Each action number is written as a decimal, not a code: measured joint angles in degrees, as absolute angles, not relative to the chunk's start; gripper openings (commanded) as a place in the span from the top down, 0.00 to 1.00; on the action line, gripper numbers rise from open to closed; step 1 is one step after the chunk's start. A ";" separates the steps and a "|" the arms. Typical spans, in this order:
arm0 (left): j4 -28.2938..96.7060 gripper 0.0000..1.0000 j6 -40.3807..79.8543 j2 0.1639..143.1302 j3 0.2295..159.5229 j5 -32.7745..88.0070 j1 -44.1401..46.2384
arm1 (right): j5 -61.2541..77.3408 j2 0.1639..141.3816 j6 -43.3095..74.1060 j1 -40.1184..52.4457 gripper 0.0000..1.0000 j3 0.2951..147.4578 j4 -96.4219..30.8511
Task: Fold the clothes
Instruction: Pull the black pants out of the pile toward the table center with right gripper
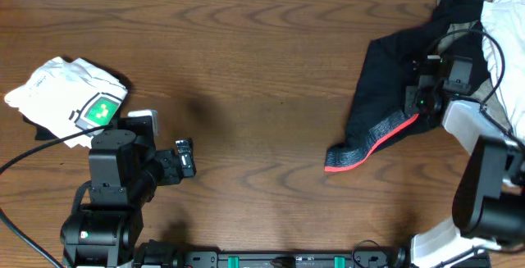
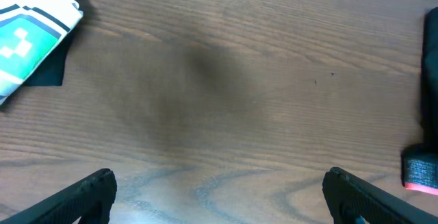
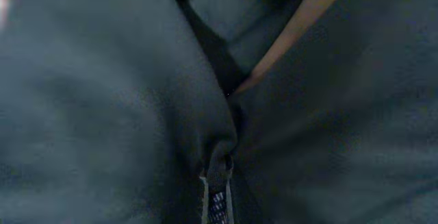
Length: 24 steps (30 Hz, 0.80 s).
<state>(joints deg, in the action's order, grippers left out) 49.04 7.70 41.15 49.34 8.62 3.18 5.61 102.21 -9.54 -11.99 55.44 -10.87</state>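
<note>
**Item:** dark trousers [image 1: 385, 71], bunched near the desk's [image 1: 262, 55] far right corner. The long axis runs diagonally from that corner to the grey, red-edged waistband [image 1: 369, 147], the end nearest the desk's middle.
**Right fingers** [image 1: 420, 97]: on the cloth just beyond the waistband, clamped together on a fold.
**Left fingers** [image 1: 185, 158]: spread wide over bare wood at the near left, well apart from the trousers. The right arm is nearer.
**Markings:** green square print on the white shirt [image 1: 74, 96]; no legible writing.
</note>
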 measured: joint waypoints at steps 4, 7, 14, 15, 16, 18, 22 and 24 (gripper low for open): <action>49.06 0.02 7.70 41.15 49.34 8.62 3.18 | 6.26 94.00 -9.04 -8.43 0.99 55.40 -12.51; 49.06 0.02 7.70 41.15 49.34 8.62 3.18 | 6.90 87.66 -8.08 -3.33 0.99 55.40 -14.00; 49.06 0.02 7.70 41.15 49.34 8.62 3.18 | 7.79 84.86 -6.42 12.51 0.92 55.40 -13.69; 49.06 0.02 7.70 41.15 49.34 8.62 3.18 | 7.70 85.27 -6.35 14.57 0.92 55.40 -12.82; 49.06 0.02 7.70 41.15 49.34 8.62 3.18 | 7.73 85.86 -6.28 16.67 0.91 55.40 -11.53; 49.06 0.02 7.70 41.15 49.34 8.62 3.18 | 7.40 87.20 -5.78 19.70 0.91 55.40 -8.78; 49.06 0.02 7.70 41.15 49.39 8.62 3.18 | 6.63 90.54 -3.57 23.20 0.76 55.40 -2.94; 49.06 0.02 7.70 41.15 49.39 8.62 3.18 | 6.48 92.33 -2.07 24.12 0.69 55.40 -0.03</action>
<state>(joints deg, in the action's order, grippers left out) 49.06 7.70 41.15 49.39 8.62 3.18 6.48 92.33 -2.07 24.12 55.40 -0.03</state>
